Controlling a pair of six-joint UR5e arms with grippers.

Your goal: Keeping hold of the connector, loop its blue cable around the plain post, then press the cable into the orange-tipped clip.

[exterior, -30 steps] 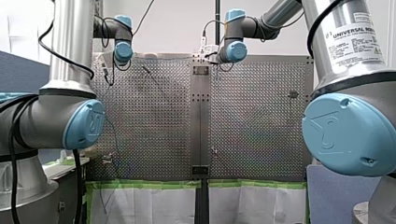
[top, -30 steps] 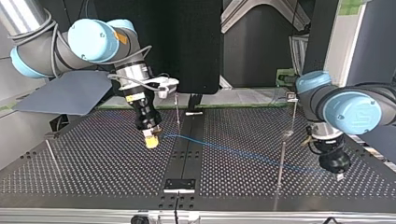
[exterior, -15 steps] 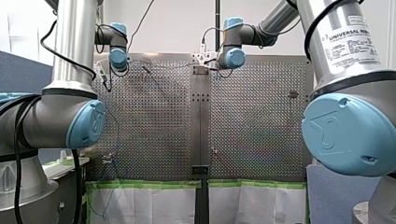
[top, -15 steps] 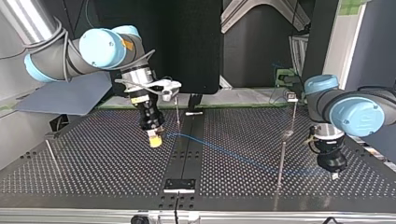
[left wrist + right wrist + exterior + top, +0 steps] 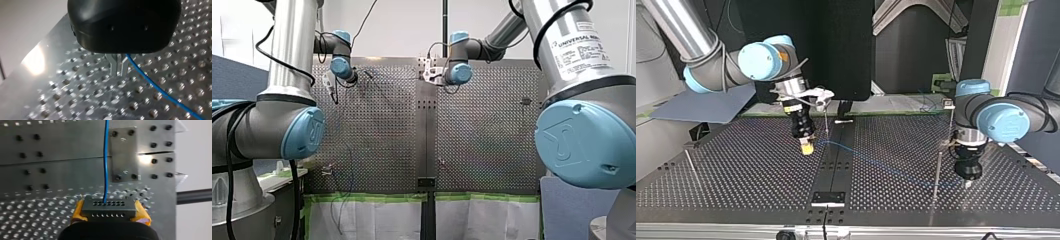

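Since prior frames: left gripper [image 5: 966,183] shifted toward top view's left, now near a thin post [image 5: 937,167]. Right gripper [image 5: 807,148] shifted toward that view's right, nearer the centre strip [image 5: 836,165].

1. Desk [image 5: 736,192]: perforated metal, several thin upright posts fitted.
2. Posts: one as above. A second post [image 5: 826,120] stands just beside right gripper. No orange tip made out on any, so plain post vs. clip not identified.
3. Right gripper: yellow pads [image 5: 78,210] closed on item 5, held above desk.
4. Blue cable [image 5: 106,165]: runs from item 5 across centre strip to left gripper, fairly straight. Not wrapped round any post. Passes foot of first post, side not determinable.
5. Connector [image 5: 108,208]: black block, clamped btwn the pads, cable leaving its face.
6. Left gripper's fingers [image 5: 113,65]: metal, set narrow, nothing seen btwn tips. Cable passes just beside them, and contact higher up can't be told.

Step judged: start of looping, w/ clip pressing not yet begun. Next move judged to need connector carried round plain post w/ grip kept, cable kept low on shaft and slack controlled.
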